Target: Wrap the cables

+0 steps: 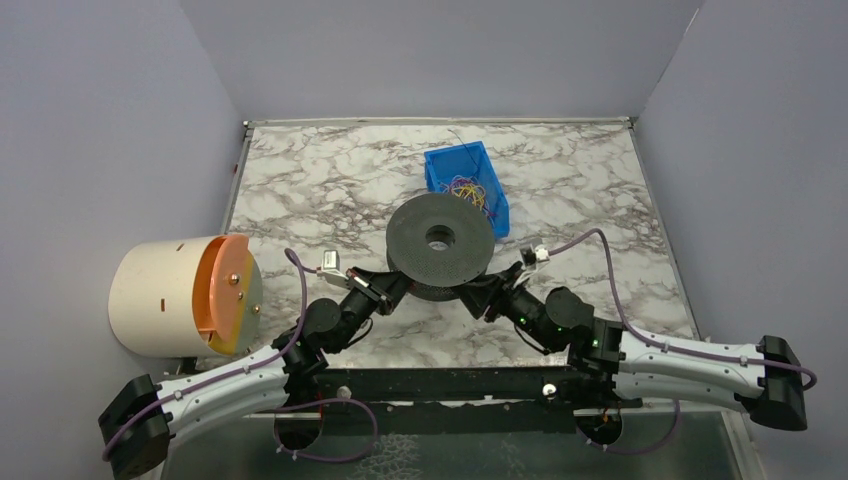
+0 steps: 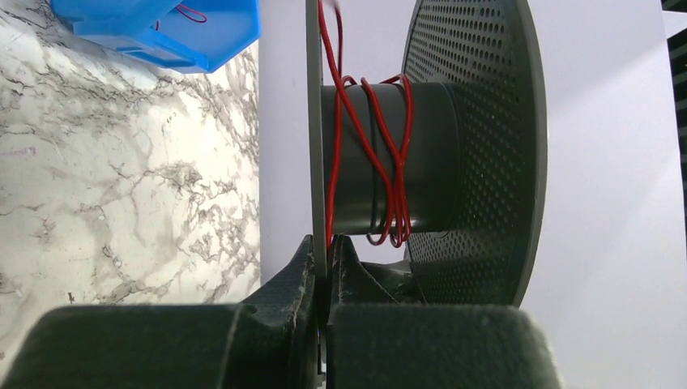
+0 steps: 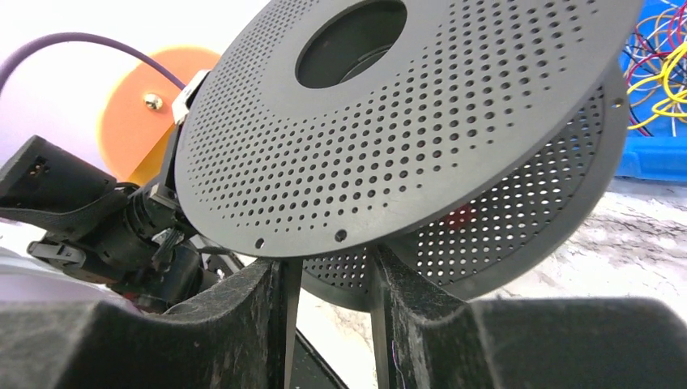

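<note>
A black perforated spool (image 1: 440, 240) is held above the middle of the table. My left gripper (image 1: 392, 284) is shut on the thin edge of one spool flange (image 2: 317, 121), seen up close in the left wrist view at the gripper (image 2: 328, 247). A red cable (image 2: 397, 203) loops a few times round the spool core (image 2: 433, 154) and runs up along that flange. More cables (image 1: 467, 188), yellow, red and purple, lie tangled in the blue bin (image 1: 436, 160). My right gripper (image 1: 487, 288) stands open at the spool's near right rim (image 3: 389, 146), its fingers (image 3: 267, 292) apart with nothing between them.
A cream cylinder with an orange face (image 1: 185, 295) lies on its side at the left table edge. The blue bin (image 3: 656, 158) sits just behind the spool. Grey walls close in the marble table (image 1: 320, 180) on three sides.
</note>
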Controlling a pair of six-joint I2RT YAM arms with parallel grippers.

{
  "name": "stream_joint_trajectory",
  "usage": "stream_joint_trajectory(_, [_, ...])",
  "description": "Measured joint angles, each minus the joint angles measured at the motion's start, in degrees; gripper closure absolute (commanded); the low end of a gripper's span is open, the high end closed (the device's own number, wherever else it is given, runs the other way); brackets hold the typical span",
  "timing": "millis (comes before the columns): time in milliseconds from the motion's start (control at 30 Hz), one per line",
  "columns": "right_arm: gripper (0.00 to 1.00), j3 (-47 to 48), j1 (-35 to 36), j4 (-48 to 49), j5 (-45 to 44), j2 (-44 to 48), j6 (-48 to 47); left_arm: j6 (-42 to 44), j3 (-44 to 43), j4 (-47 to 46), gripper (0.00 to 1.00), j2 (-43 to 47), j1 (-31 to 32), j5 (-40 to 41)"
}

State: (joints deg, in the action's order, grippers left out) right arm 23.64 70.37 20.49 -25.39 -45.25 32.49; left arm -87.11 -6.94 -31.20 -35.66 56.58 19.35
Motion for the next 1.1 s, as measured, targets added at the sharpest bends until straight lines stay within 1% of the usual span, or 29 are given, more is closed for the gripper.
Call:
stream_joint_trajectory(233, [0.60, -0.4, 0.0, -7.0, -0.6, 9.1, -1.0, 0.7, 0.0, 0.0, 1.00, 0.3, -0.3, -0.5])
stream_joint_trajectory(567, [0.60, -0.4, 0.0, -14.7, -5.4, 16.0, -1.0, 1.5, 0.7, 0.1, 1.00, 0.9, -1.0, -1.0])
stream_joint_trajectory(900, [0.60, -0.2, -0.3, -22.5, -10.9, 16.8, -0.1, 1.9, 2.0, 1.0, 1.00, 2.1, -2.2, -1.6])
stream_joint_trajectory(1100, [0.60, 0.5, -0.3, -25.7, -12.7, 16.3, 0.7, 3.0, 3.5, 4.9, 1.00, 4.9, -3.7, -1.5])
